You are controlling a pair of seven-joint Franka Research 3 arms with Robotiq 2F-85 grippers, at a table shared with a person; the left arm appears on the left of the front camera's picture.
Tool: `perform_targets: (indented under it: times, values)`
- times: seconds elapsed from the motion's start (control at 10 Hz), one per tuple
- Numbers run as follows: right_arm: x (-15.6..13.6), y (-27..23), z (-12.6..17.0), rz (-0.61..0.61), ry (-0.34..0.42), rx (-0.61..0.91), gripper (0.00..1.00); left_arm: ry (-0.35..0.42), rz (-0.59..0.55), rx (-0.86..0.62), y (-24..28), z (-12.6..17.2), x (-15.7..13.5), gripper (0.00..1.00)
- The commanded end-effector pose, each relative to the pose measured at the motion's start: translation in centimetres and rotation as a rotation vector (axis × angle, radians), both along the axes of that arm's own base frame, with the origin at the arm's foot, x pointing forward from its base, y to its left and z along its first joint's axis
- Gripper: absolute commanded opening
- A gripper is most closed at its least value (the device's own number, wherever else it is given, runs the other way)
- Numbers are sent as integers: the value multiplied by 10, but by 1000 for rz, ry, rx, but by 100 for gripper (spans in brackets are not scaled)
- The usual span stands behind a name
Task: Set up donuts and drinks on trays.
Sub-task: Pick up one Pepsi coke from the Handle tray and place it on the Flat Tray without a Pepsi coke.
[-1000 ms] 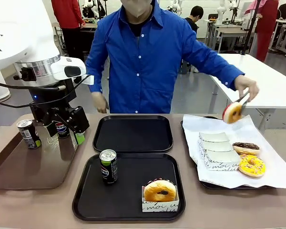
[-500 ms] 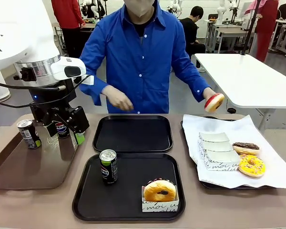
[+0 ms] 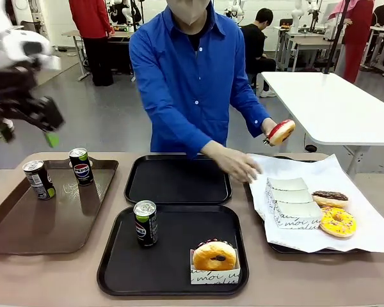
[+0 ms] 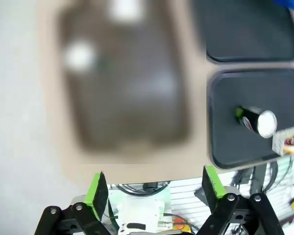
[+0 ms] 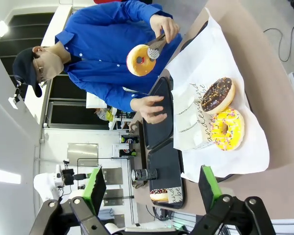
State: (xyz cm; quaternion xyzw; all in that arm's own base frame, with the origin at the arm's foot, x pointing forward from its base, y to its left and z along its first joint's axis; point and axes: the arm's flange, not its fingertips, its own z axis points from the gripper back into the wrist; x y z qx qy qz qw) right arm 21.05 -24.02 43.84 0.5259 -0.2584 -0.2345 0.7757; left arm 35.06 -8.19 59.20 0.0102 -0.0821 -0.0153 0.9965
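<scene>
1. My left hand (image 3: 29, 131) hangs open and empty, high above the long brown plastic tray (image 3: 13, 236). My right hand (image 5: 152, 181) is also spread wide, with nothing between its green pads.
2. The near square black plastic tray (image 3: 179, 281) holds one slim black soda can (image 3: 145, 222) and a dark-topped ring donut in a white paper box (image 3: 216, 259). The far square black plastic tray (image 3: 178, 179) is bare. Two spare black soda cans (image 3: 82, 166) stand on the brown tray.
3. The person's free hand (image 3: 240, 167) reaches across the far tray's right corner toward the folded white paper boxes (image 3: 288, 195). Carrying a can there now could strike that arm.
4. The spare cans are slim and stand near each other, so I judge a skewed descent could topple one.
5. The left wrist view is smeared and the brown tray is a blur, so I would not aim from it. The front view gives those cans sharply.
6. The right wrist view shows the red-glazed ring donut (image 5: 139, 59) face-on in metal tongs (image 5: 154, 49). From the front I see it at a slant.
</scene>
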Motion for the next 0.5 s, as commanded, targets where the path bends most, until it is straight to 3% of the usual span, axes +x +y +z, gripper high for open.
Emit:
perform_targets:
  times: [0.0, 0.3, 0.4]
  values:
    - [3, -1, 0, -1, -37, 10, 100, 47, 101, -14, 33, 7, 32, 100]
    - [3, -1, 0, -1, -37, 10, 100, 98, 147, -95, 78, -7, 78, 100]
    - [3, -1, 0, -1, -37, 10, 100, 50, 155, -33, 74, 1, 48, 100]
